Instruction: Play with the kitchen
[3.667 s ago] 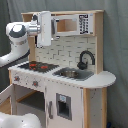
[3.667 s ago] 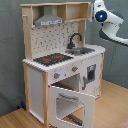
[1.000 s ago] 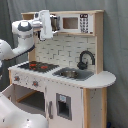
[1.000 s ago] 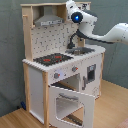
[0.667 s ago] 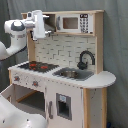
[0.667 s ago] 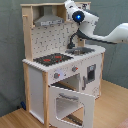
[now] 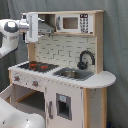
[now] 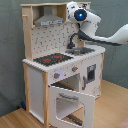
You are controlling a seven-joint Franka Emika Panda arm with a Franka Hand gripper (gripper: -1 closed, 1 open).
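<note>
Grey wall bkgd | kitchen (image 8: 60,70) oven door open | hand (image 7: 34,27) by hood (image 8: 49,20)

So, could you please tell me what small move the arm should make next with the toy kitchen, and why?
Probably lower the pincer toward the hob. It sits high, level with the grey hood at the top of the toy kitchen, touching nothing, while the hob, sink and knobs all lie well below. The oven door already hangs open.
</note>
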